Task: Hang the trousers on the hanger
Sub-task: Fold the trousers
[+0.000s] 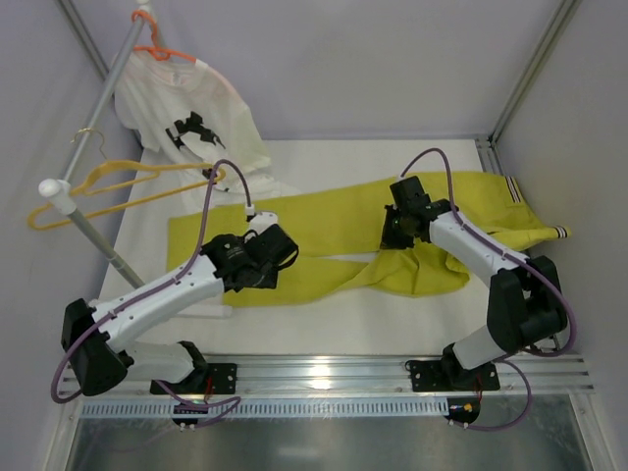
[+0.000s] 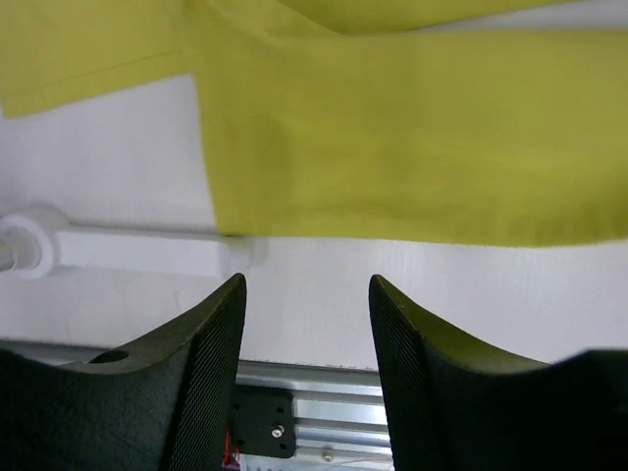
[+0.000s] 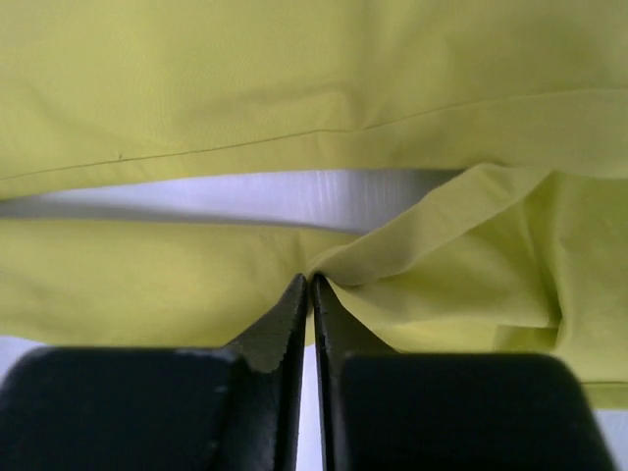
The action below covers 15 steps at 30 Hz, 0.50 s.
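I see the trousers (image 1: 324, 224) lying mostly spread out on the table (image 1: 334, 309), well apart from the hanger (image 1: 182, 167) on the rail (image 1: 98, 108). My left gripper (image 2: 306, 283) is released above a leg's edge. The right gripper (image 3: 312, 281) pinches a raised fold of the cloth.

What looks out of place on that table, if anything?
The trousers do not lie flat on the table. At the right arm's jaws, one leg is bunched into a raised, creased fold, with the cloth gathered at their tips. The rest of the cloth looks smooth.
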Available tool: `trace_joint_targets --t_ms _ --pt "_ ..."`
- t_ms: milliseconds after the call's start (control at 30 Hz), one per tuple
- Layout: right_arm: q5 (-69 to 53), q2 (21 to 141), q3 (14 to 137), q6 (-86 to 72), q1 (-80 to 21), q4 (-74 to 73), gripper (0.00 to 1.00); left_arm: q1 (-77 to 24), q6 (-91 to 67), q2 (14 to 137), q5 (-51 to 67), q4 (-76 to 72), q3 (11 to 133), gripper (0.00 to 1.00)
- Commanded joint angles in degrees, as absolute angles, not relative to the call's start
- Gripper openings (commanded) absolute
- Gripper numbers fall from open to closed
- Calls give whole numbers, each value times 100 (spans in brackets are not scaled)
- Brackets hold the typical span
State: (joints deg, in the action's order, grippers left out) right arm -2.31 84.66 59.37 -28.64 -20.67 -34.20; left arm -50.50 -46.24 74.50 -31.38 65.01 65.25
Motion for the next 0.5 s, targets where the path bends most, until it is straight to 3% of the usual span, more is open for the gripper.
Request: trace_joint_targets --t_ms 0,467 --pt "-27 8771 6407 -2883 -2083 -3260 4 -5317 -3596 7075 -2603 5196 6355 54" --pt "88 9765 6627 -3173 -1574 -3138 4 -5520 -1811 7690 -1846 3341 5853 54"
